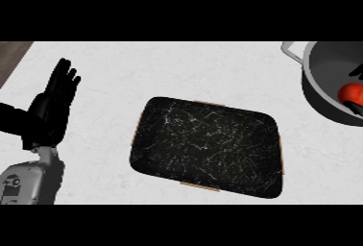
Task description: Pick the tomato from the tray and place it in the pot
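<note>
The red tomato point(350, 93) is inside the grey pot point(320, 84) at the upper right, cut off by the view's right edge. Only black finger parts of my right hand point(357, 72) show, one above the tomato and one below it, curled round it; the rest of the hand lies outside the view. The black marbled tray point(207, 146) lies in the middle of the counter with nothing on it. My left hand point(51, 108) rests open at the left, fingers up, well away from the tray.
The pot has a pale handle point(292, 49) at its upper left rim. White counter surrounds the tray; a brown strip point(10, 55) marks the counter's far left corner.
</note>
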You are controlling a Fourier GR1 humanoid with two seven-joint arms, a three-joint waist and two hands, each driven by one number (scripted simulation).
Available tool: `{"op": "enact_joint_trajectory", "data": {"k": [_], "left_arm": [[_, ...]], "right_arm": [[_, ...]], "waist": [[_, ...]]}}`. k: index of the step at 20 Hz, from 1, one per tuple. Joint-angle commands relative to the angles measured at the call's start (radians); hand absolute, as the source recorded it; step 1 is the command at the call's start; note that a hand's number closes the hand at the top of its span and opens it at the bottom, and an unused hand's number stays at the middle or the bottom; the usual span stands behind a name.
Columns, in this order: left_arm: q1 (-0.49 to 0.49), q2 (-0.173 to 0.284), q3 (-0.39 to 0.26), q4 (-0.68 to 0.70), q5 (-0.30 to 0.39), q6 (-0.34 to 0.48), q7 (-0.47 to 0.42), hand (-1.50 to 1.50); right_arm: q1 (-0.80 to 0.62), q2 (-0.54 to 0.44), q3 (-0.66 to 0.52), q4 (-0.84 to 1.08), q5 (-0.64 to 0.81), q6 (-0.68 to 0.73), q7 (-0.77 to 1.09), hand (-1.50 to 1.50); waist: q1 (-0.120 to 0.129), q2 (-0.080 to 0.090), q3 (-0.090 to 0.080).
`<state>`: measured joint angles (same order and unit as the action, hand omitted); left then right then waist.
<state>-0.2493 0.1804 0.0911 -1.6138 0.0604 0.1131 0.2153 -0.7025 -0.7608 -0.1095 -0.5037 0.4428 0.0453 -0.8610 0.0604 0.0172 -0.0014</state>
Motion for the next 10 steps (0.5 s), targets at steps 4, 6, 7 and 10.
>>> {"op": "enact_joint_trajectory", "data": {"k": [4,6,7,10], "left_arm": [[-0.029,0.018,0.024,-0.006,0.013,-0.003,0.017,0.0],[-0.01,0.007,-0.006,-0.002,-0.009,-0.006,0.007,0.0],[0.027,-0.018,-0.03,-0.03,-0.008,-0.007,-0.001,0.0],[-0.016,-0.004,0.002,0.004,0.002,0.003,0.011,0.0]], "right_arm": [[-0.062,0.051,0.051,0.183,0.046,0.155,-0.064,-1.5],[-0.077,0.066,0.032,0.208,0.02,0.212,-0.089,-1.5],[-0.111,0.073,0.017,0.202,-0.01,0.288,-0.073,-1.5],[-0.124,0.092,-0.062,0.233,-0.104,0.353,-0.087,-1.5]], "waist": [[0.013,0.011,0.006],[0.011,0.011,0.007],[0.011,0.002,0.006],[-0.003,0.006,0.007]]}}
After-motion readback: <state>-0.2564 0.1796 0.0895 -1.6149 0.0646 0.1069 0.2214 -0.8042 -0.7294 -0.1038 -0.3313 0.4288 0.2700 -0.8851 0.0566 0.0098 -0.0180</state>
